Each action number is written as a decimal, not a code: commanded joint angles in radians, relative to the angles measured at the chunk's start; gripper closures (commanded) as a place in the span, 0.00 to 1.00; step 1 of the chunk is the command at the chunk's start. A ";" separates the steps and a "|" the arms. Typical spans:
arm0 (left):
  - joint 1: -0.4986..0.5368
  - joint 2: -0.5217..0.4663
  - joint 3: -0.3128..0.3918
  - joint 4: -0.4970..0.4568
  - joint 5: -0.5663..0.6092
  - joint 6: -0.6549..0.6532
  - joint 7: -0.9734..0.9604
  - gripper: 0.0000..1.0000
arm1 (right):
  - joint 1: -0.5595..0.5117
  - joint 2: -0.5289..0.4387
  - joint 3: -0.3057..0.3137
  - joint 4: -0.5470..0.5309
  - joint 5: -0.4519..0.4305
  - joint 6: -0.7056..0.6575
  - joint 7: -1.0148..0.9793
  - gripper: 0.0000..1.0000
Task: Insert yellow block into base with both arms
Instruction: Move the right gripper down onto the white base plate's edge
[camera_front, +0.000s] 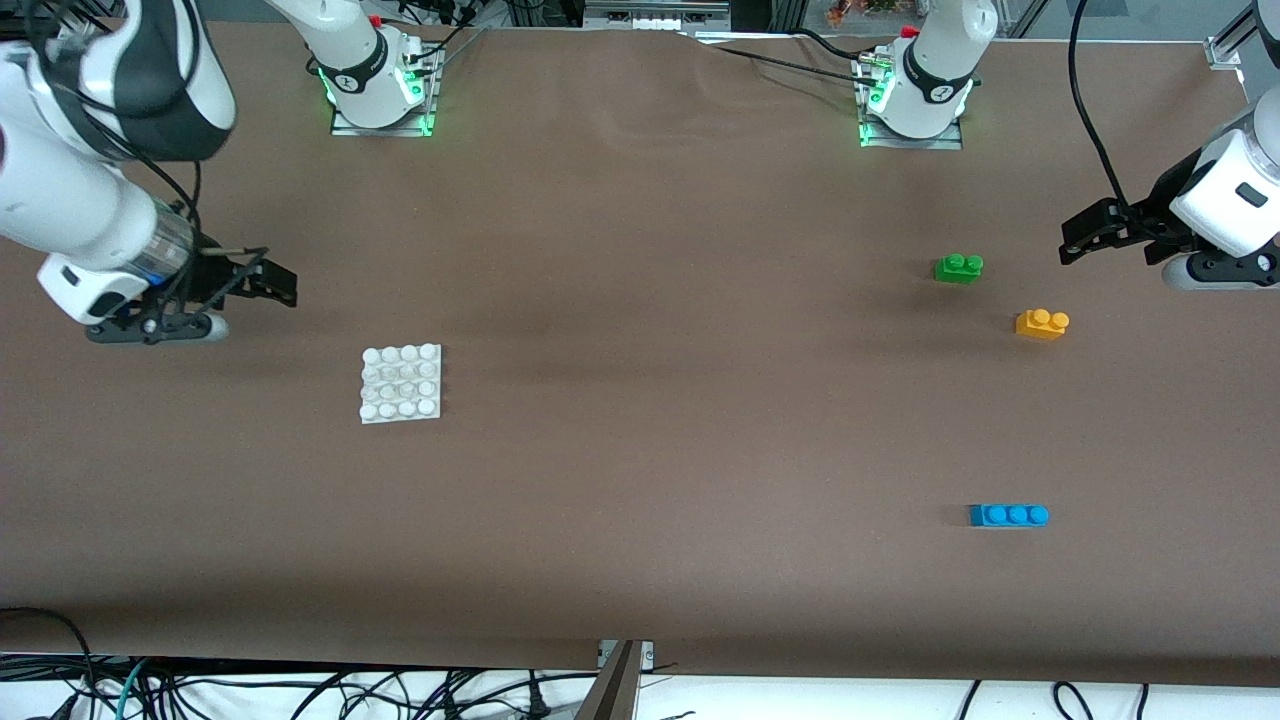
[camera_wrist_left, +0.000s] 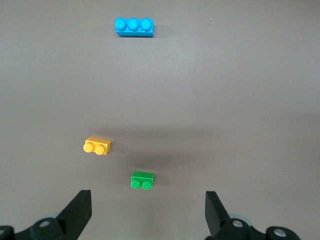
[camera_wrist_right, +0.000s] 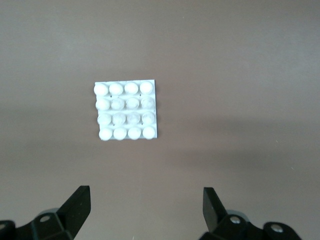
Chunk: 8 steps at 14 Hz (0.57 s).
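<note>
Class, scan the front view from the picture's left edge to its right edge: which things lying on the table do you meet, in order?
base → green brick → blue brick → yellow block

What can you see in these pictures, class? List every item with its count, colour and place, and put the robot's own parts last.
yellow block: one, yellow-orange, on the table toward the left arm's end, alone.
green brick: one, green, two studs, beside the yellow block and farther from the front camera.
blue brick: one, blue, three studs, nearest the front camera of the three bricks.
base: one, white, 4x4 studs, flat on the table toward the right arm's end, nothing on it.
table: one, brown cover.
left gripper: one, black, open, empty, above the table near the green brick.
right gripper: one, black, open, empty, above the table near the base.
</note>
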<state>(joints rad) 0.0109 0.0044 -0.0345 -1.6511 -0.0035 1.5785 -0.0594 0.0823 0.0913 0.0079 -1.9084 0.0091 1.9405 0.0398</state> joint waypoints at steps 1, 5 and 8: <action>-0.002 0.012 0.004 0.030 -0.007 -0.020 -0.002 0.00 | 0.025 0.002 0.003 -0.110 -0.001 0.154 0.063 0.01; -0.002 0.012 0.004 0.030 -0.007 -0.020 -0.002 0.00 | 0.043 0.109 0.004 -0.143 -0.001 0.316 0.135 0.01; -0.002 0.012 0.004 0.030 -0.009 -0.020 -0.002 0.00 | 0.054 0.204 0.004 -0.144 -0.001 0.460 0.140 0.01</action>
<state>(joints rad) 0.0109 0.0049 -0.0343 -1.6502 -0.0035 1.5785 -0.0594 0.1298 0.2490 0.0115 -2.0524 0.0092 2.3271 0.1581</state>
